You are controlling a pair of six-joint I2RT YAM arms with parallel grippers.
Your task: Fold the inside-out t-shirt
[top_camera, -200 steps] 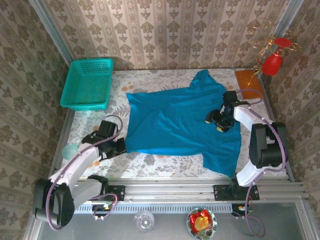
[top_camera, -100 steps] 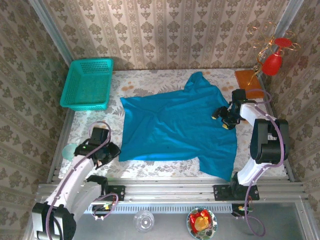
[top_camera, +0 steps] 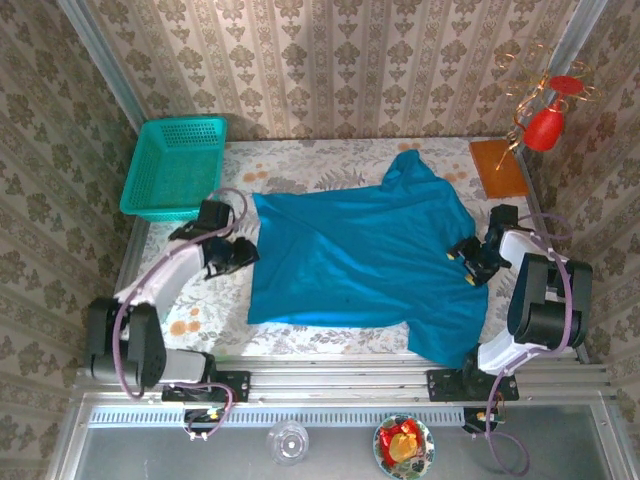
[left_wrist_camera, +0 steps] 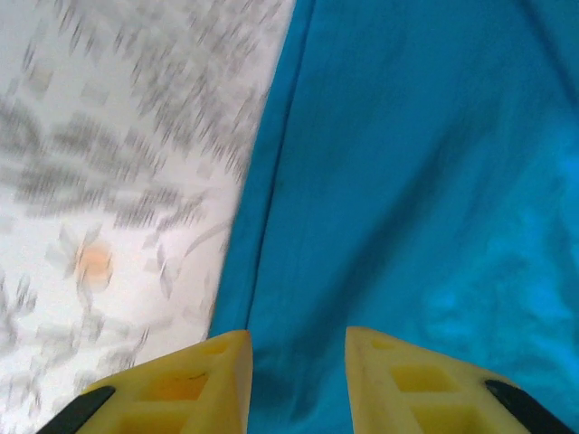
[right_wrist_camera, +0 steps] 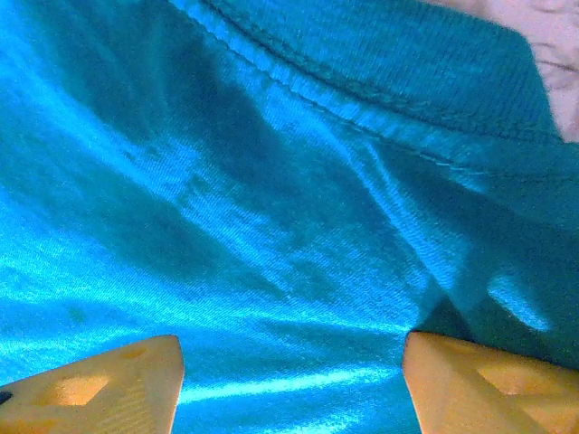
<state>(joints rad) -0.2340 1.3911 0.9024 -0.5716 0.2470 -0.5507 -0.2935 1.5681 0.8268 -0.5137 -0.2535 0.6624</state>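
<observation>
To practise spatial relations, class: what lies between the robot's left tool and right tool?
The teal t-shirt, spread out, spans the stretch from the left tool to the right tool, as the top view shows.

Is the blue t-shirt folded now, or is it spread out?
Spread out. The t-shirt lies wide open on the table, one sleeve toward the far side, one near right; no large part is folded over.

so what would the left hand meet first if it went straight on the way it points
Probably the t-shirt, whose side edge lies just ahead of the left hand; depth is unclear.
</observation>
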